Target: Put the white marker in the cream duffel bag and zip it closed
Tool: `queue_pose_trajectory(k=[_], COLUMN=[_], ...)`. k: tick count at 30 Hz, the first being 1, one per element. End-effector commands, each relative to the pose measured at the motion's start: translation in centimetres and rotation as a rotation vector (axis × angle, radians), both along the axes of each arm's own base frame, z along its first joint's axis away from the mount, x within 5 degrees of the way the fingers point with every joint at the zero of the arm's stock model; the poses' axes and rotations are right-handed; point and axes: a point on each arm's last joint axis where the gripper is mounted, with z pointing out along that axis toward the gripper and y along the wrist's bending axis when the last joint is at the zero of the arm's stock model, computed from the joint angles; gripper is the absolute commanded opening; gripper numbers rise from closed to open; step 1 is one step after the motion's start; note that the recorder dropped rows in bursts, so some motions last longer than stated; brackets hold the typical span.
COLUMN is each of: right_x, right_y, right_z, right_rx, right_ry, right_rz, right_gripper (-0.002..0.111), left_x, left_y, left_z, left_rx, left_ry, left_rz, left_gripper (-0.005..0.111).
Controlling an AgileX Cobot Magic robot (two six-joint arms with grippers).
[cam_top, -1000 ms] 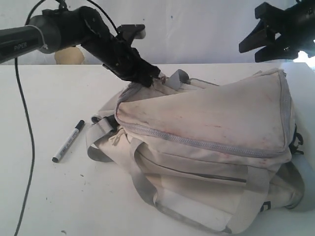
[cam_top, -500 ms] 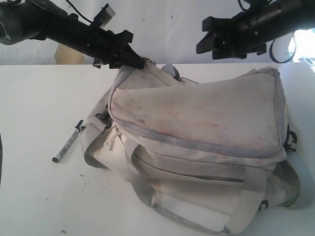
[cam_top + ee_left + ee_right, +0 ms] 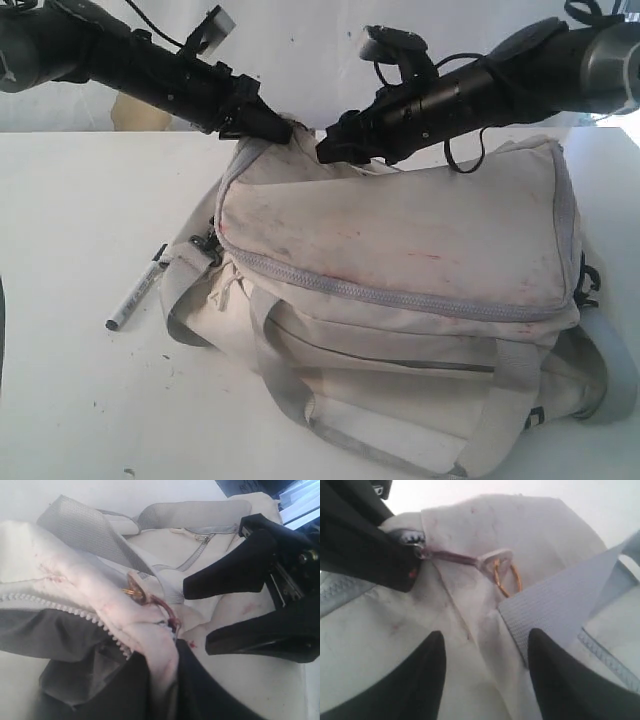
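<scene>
The cream duffel bag lies on the white table, stained red, with its long grey zipper across the front. My left gripper is shut on a fold of the bag's fabric at its upper left corner, next to the zipper pull and a brass ring. My right gripper hovers open just beside it over the bag's top, its fingers either side of cream fabric without touching. The white marker lies on the table left of the bag, away from both grippers.
A grey webbing strap runs beside the right gripper. Open zipper teeth and dark lining show near the left gripper. Straps with a black clip hang at the bag's right end. A white wall stands behind the table.
The right arm has swung down and left from the upper right to the bag's top beside the left gripper. The left gripper has lifted the bag's corner, raising that end.
</scene>
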Motion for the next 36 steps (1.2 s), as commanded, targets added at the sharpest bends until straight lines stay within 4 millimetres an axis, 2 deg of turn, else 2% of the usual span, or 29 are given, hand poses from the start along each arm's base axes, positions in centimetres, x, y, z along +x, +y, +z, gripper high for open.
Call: queue_pose_trajectory(k=[1, 8, 9, 14, 17, 20, 23, 28, 30, 32, 36], right_x=[0.4, 1.2, 1.2, 1.2, 0.9, 0.7, 0.4, 0.2, 0.1, 0.2, 0.2], right_y=[0.7, 0.8, 0.8, 0.9, 1.0, 0.9, 0.6, 0.1, 0.2, 0.1, 0.1], right_z=[-0.5, -3.9, -3.9, -3.9, -3.9, -3.5, -3.1, -3.3, -3.4, -3.4, -3.4], right_rx=[-0.015, -0.057, -0.057, -0.051, -0.036, -0.046, -0.082, -0.162, -0.174, -0.175, -0.175], right_ry=[-0.155, -0.127, -0.127, -0.124, -0.106, -0.095, -0.061, -0.045, -0.048, -0.052, -0.054], right_rz=[0.105, 0.107, 0.107, 0.117, 0.136, 0.145, 0.125, 0.144, 0.154, 0.149, 0.142], right_gripper=[0.047, 0.045, 0.040, 0.000, 0.000, 0.000, 0.000, 0.000, 0.000, 0.000, 0.000], left_x=[-0.1, -0.1, -0.1, -0.2, -0.2, -0.2, -0.1, 0.3, 0.4, 0.5, 0.3], left_y=[0.0, 0.0, 0.1, 0.1, 0.3, 0.9, 1.2, 1.1, 1.0, 1.0, 0.2], left_z=[0.6, 0.6, 0.5, 0.5, 0.1, -0.8, -0.9, 0.7, 1.4, 2.0, 2.5], left_rx=[-0.032, -0.036, -0.028, -0.023, 0.022, 0.137, 0.184, 0.161, 0.153, 0.147, 0.173], left_ry=[-0.011, -0.010, -0.011, -0.009, 0.030, 0.098, 0.083, 0.034, 0.023, 0.013, -0.046], left_rz=[-0.017, -0.016, -0.017, -0.016, 0.005, 0.053, 0.052, 0.060, 0.070, 0.079, 0.042], left_gripper=[0.000, 0.000, 0.000, 0.000, 0.000, 0.001, 0.013, 0.054, 0.065, 0.069, 0.068])
